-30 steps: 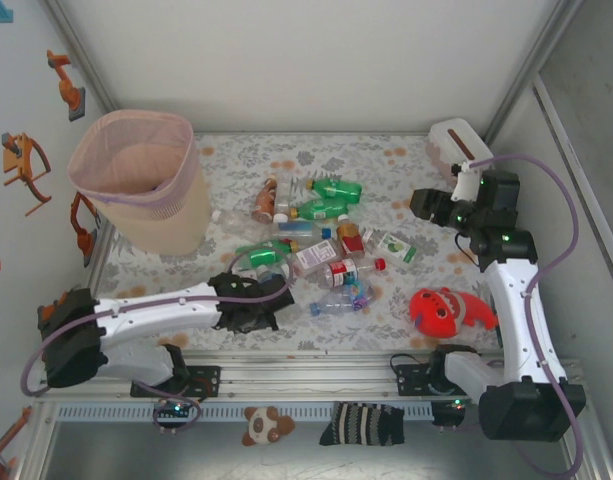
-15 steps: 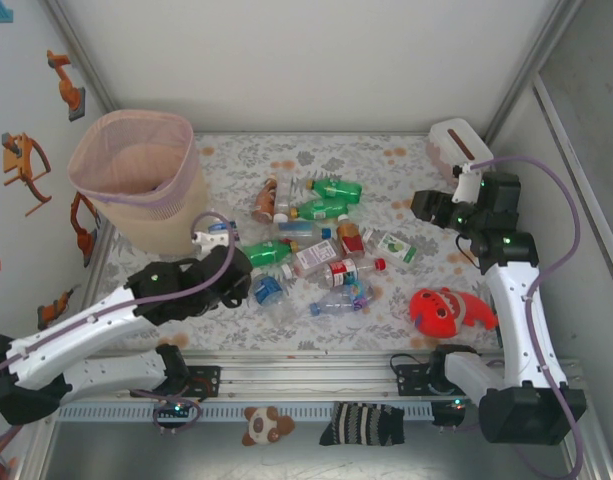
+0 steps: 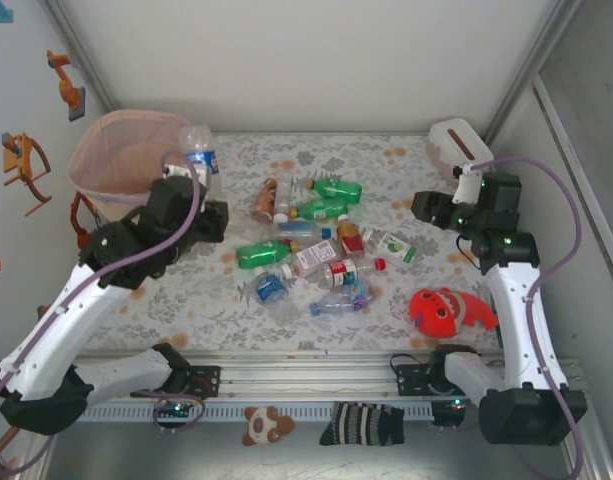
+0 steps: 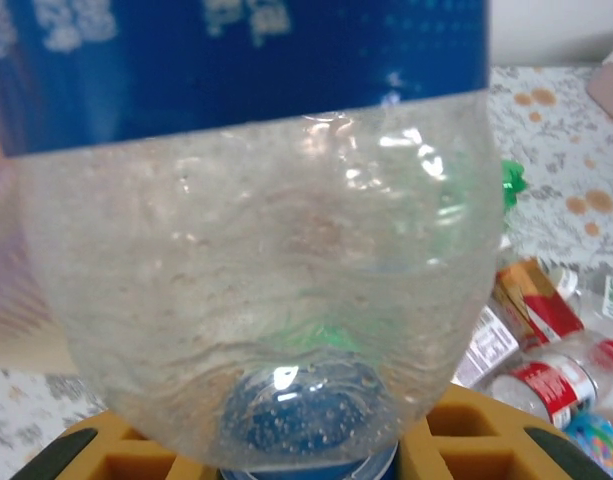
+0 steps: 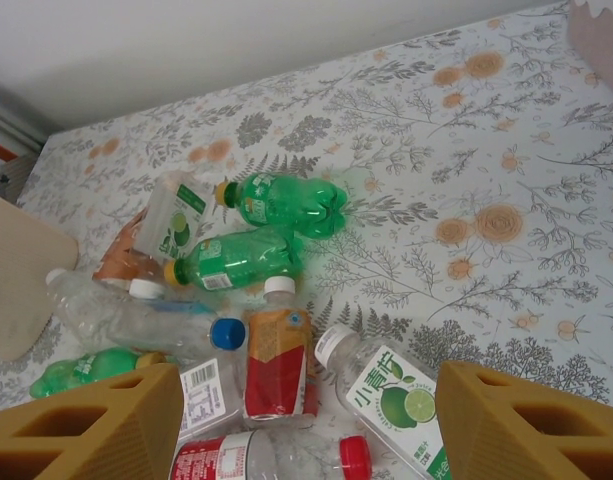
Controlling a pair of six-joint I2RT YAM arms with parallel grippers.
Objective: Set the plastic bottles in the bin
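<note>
1. Change: a second ago the left hand (image 3: 198, 188) lay low at the near-left edge of the pile. It is now raised at far left and clenched on a bottle (image 3: 199, 152). The bottle stands upright at the right rim of the bin (image 3: 104, 187). Whether it is over the opening cannot be told. The right arm has not moved.

2. Left wrist view: the held bottle (image 4: 276, 280) is gripped at its blue-capped end between the yellow fingers (image 4: 111, 452).

3. Right hand (image 3: 426, 207): released and holding nothing. It hangs at far right, above the table (image 3: 386, 165) and apart from the pile.

4. Surroundings: the remaining bottles (image 3: 316, 240) lie on their sides in a loose heap mid-table, several touching. A red toy (image 3: 444, 310) lies near right. A pale box (image 3: 456, 143) sits in the far-right corner, behind the right arm.

5. Materials:
- The held bottle is clear, dimpled plastic with a dark blue label.
- The heap holds green and clear bottles with white, red and blue caps.
- The bin is translucent pink, perforated, with a rounded-square rim.
- The table is printed with grey leaves and orange flowers.
</note>
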